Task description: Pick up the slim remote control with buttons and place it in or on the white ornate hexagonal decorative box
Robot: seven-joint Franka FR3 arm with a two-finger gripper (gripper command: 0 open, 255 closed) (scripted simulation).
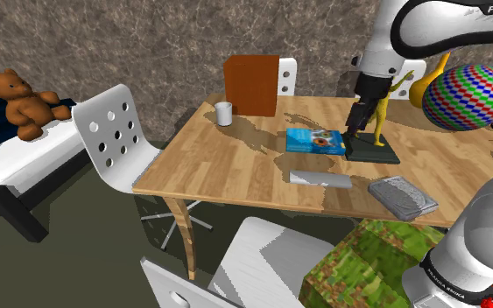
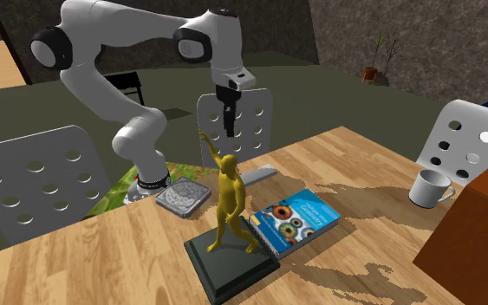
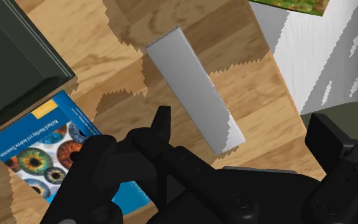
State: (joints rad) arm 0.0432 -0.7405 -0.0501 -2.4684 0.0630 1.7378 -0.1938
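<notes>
The slim remote is drawn as a plain grey bar. It lies flat on the wooden table near its front edge, and shows again as the remote and remote. The hexagonal box looks grey with a patterned lid. It sits on the table a short way from the remote toward the shoulder view's right, also box. My black gripper hangs open above the table beside the yellow figurine, gripper. In the wrist view the gripper holds nothing, and one end of the remote lies below, between the fingers.
A yellow figurine on a dark base stands right by the gripper, with a blue book beside it. A white mug and a brown box stand at the back. White chairs ring the table.
</notes>
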